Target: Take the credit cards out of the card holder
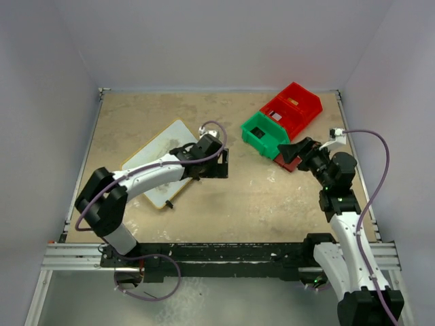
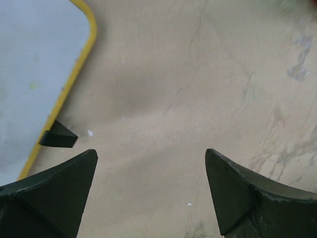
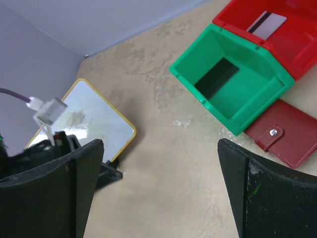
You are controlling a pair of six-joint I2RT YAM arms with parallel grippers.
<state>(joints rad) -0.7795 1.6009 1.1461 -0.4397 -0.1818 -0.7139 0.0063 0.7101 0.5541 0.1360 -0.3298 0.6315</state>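
Note:
The maroon card holder (image 3: 282, 134) lies closed, its snap tab fastened, on the table against the green bin (image 3: 247, 94); in the top view only a sliver of the holder (image 1: 289, 164) shows under my right gripper (image 1: 290, 149). A black card (image 3: 215, 77) lies in the green bin. A silver-grey card (image 3: 267, 22) lies in the red bin (image 3: 292, 44). A small gold-brown patch (image 1: 293, 102) shows in the far red compartment. My right gripper (image 3: 159, 141) is open and holds nothing. The left gripper (image 2: 151, 151) is open over bare table by the white board (image 2: 34, 64).
The yellow-edged white board (image 1: 160, 166) lies at the left, partly under the left arm. A small black piece (image 2: 58, 136) sits at its edge. The green bin (image 1: 264, 134) and red bins (image 1: 296, 109) stand at the back right. Walls enclose the table.

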